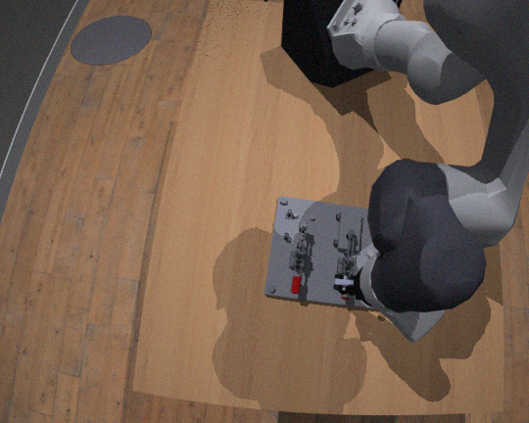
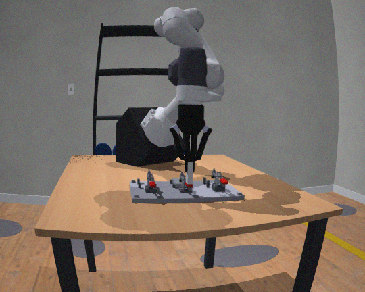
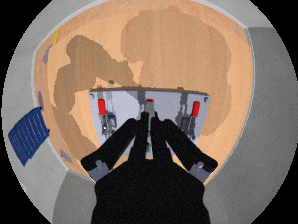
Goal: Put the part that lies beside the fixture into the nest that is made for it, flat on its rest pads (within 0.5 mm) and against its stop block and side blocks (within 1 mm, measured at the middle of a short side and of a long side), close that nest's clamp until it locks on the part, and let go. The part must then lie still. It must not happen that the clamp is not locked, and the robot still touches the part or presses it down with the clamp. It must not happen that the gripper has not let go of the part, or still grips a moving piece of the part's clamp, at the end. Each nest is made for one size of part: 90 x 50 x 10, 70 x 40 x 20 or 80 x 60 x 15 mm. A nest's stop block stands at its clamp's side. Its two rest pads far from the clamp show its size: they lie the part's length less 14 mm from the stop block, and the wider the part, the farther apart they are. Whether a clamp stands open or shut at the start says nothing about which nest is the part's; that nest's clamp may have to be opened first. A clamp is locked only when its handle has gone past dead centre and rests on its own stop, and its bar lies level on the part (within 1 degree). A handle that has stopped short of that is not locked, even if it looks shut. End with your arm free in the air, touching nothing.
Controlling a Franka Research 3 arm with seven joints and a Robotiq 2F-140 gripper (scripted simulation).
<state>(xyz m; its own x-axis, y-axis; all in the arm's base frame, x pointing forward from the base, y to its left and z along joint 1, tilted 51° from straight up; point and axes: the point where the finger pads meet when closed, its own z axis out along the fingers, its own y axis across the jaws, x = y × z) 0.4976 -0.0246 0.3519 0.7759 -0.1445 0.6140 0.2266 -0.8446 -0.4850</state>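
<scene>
The grey fixture plate [image 1: 320, 250] lies on the table and carries three toggle clamps with red handles. It also shows in the exterior view [image 2: 185, 192] and in the wrist view [image 3: 148, 112]. My gripper [image 2: 189, 180] is shut on a light grey piece between its fingers and points straight down. Its tips [image 1: 345, 289] are at the red handle of the middle clamp [image 2: 188, 184], at the plate's near edge. The left clamp's handle [image 2: 152, 184] and the right clamp's handle [image 2: 224, 181] stand apart from it. I cannot make out the part; the arm hides the plate's right end from above.
The black robot base [image 2: 140, 138] stands at the table's back, with a black rack [image 2: 130, 71] behind it. The table's front edge [image 2: 190, 233] is a short way in front of the plate. A blue thing [image 3: 28, 135] shows at the left of the wrist view.
</scene>
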